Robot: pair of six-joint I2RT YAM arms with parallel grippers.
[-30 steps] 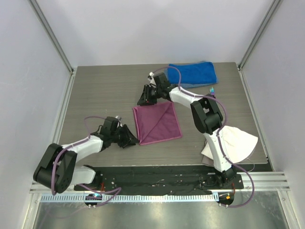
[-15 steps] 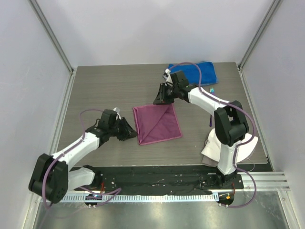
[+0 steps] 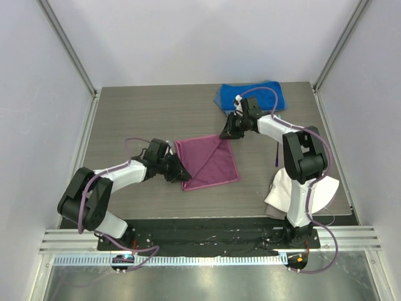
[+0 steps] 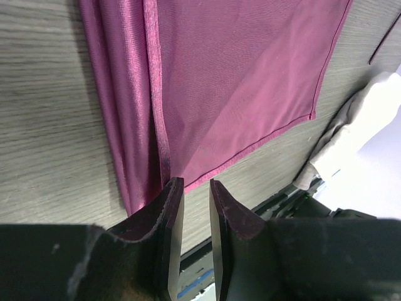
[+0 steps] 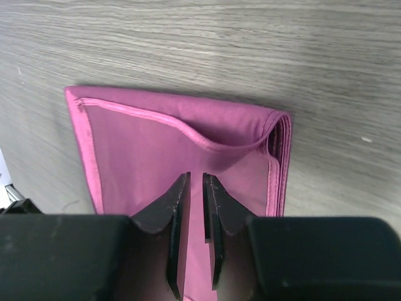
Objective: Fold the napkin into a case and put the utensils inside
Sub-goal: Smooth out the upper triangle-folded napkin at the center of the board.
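Top external view: your left gripper (image 3: 181, 175) sits at the napkin's (image 3: 210, 164) near-left corner and your right gripper (image 3: 226, 133) at its far-right corner. Both are nearly closed, and you can't tell if either pinches cloth.

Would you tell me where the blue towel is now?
In the top view, the blue towel lies far back on the table, right of centre, behind the right gripper.

Grey wood-grain table (image 3: 138, 119) under magenta napkin (image 3: 210, 164), blue towel (image 3: 263, 95), white cloth (image 3: 319, 188).
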